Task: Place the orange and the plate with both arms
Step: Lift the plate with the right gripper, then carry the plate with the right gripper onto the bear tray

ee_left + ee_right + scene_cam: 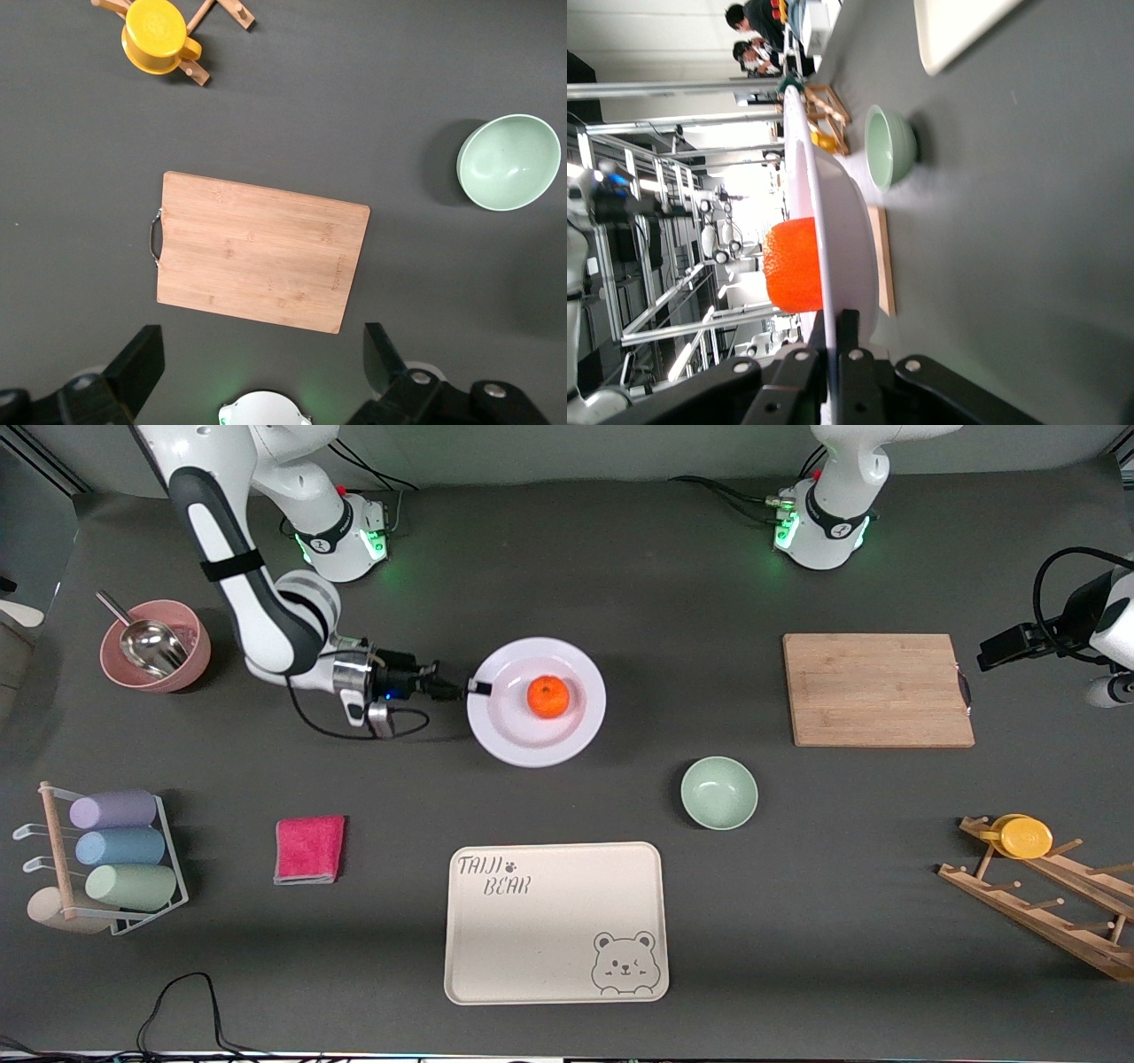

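Note:
The pale lavender-white plate [524,747] is held up over the middle of the table with the orange [547,696] on it. My right gripper [478,687] is raised at the plate's edge toward the right arm's end and is shut on the rim. In the right wrist view the fingers [849,329] pinch the plate's rim [850,248], with the orange [793,266] just past them. The plate is lifted off the table. My left gripper [1001,648] waits high up, open and empty [261,347], over the table beside the cutting board.
A wooden cutting board [877,689] lies toward the left arm's end. A mint-green bowl [718,792] and the cream bear tray [555,921] lie nearer the camera than the plate. A pink cloth [309,849], a pink bowl with scoop [156,645], a cup rack [106,859] and a wooden rack with yellow cup [1026,836] are around.

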Available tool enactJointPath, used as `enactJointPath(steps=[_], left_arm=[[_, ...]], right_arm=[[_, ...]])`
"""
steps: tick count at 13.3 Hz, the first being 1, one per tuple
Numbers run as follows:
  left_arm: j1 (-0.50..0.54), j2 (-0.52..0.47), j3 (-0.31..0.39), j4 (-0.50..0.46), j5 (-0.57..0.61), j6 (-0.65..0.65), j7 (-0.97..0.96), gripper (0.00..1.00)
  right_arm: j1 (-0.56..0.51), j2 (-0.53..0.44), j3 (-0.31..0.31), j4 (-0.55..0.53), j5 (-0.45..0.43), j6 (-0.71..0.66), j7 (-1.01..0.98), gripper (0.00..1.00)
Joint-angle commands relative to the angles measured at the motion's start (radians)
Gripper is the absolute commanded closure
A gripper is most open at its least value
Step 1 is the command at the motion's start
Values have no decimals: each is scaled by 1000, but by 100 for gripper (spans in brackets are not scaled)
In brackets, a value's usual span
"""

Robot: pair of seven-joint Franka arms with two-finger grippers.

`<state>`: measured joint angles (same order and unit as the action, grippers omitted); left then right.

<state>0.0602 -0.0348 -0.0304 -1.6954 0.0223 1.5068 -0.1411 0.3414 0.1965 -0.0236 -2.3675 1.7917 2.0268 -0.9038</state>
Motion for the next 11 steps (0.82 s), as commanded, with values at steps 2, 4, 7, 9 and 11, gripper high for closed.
enactJointPath(steps=[2,4,7,9,11], left_arm=[[4,13,-5,26,4,-36,-23,0],[4,4,-5,23,5,-33,-22,0],[4,-33,-6,-24,5,7,-18,0],[-5,-48,-9,-47,7,35,-2,0],[-10,-51,-14,-50,10,50,9,0]], right_arm=[[-22,239,4,313,-31,-3,43,100],[-21,344,-24,458,-31,-3,45,100],[-18,483,-53,672,-44,-2,135,100],[-19,575,-78,849,-113,-3,239,100],[-24,654,-93,988,-115,-3,295,100]])
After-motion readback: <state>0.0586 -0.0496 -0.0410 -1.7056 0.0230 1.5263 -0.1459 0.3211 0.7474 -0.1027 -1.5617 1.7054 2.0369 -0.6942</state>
